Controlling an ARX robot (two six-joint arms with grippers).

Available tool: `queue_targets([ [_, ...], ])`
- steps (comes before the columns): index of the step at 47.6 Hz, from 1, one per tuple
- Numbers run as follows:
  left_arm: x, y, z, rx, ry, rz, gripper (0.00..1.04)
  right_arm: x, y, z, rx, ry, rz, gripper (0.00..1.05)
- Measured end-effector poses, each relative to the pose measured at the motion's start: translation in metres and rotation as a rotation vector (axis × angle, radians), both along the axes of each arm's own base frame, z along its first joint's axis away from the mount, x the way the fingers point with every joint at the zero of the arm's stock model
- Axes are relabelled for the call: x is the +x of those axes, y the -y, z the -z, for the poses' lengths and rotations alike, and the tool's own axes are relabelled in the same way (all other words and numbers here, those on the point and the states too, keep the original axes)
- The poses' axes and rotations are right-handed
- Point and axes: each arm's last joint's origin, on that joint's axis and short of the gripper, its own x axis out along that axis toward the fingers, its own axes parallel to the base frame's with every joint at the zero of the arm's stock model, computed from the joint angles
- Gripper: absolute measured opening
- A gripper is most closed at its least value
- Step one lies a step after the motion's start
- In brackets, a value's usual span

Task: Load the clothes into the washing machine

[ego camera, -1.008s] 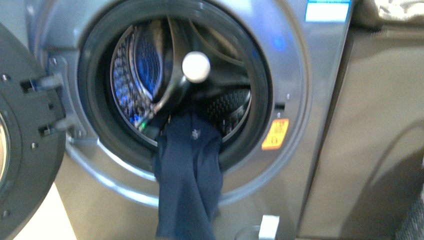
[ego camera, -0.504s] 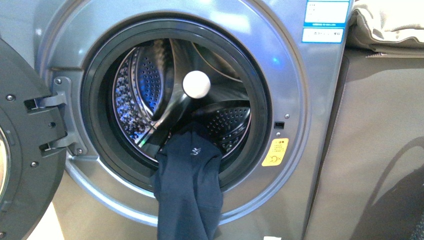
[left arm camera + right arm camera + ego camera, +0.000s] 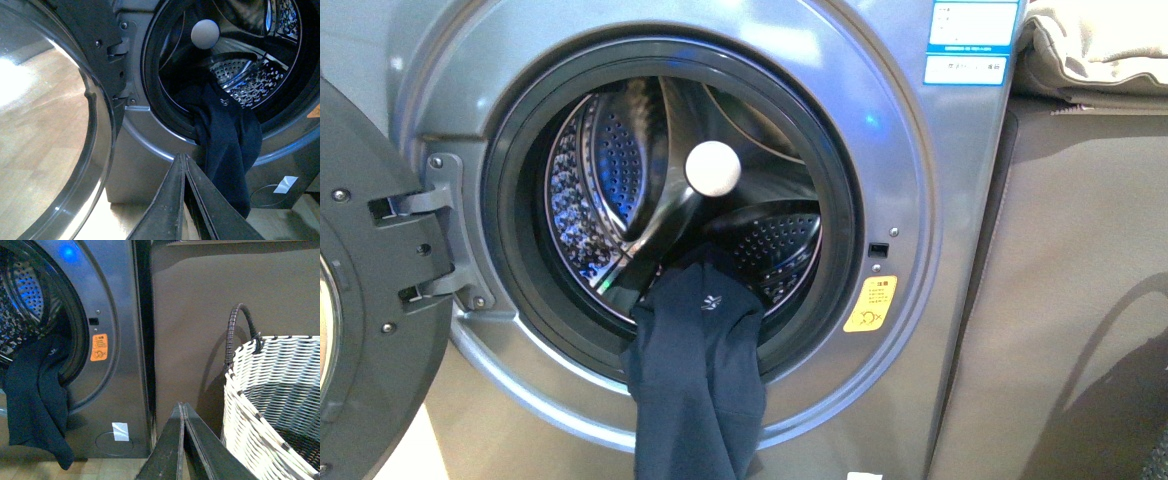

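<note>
The silver-grey washing machine [image 3: 910, 200] fills the front view, its dark round door [image 3: 370, 300] swung open at the left. A navy-blue garment [image 3: 695, 385] with a small white logo hangs over the porthole's lower rim, partly in the steel drum [image 3: 590, 190], mostly dangling outside. It also shows in the left wrist view [image 3: 227, 150] and the right wrist view [image 3: 35, 400]. A white ball [image 3: 712, 167] sits in the drum. My left gripper [image 3: 184, 157] is shut and empty, below and short of the garment. My right gripper [image 3: 182, 406] is shut and empty, facing the cabinet.
A grey-brown cabinet [image 3: 1060, 300] stands right of the machine, with beige folded fabric [image 3: 1090, 50] on top. A white woven wicker basket [image 3: 275, 405] with a dark handle stands close beside my right gripper. Light wooden floor [image 3: 40, 125] lies under the open door.
The front view was blurred and shifted a second ago and has since settled. Nothing has moved in the last half second; the garment hangs as before.
</note>
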Motion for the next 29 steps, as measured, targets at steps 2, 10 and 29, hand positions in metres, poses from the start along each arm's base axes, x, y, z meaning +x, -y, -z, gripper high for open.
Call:
queue_targets([
  [2,-0.001,0.0,0.001,0.0,0.0,0.0,0.04,0.0,0.0,0.0,0.0,0.0,0.0,0.02],
  [10,-0.004,0.0,0.009,-0.001,0.008,0.001,0.04,0.0,0.0,0.0,0.0,0.0,0.0,0.02],
  [29,-0.015,0.0,0.012,0.0,-0.008,0.0,0.04,0.0,0.0,0.0,0.0,0.0,0.0,0.23],
])
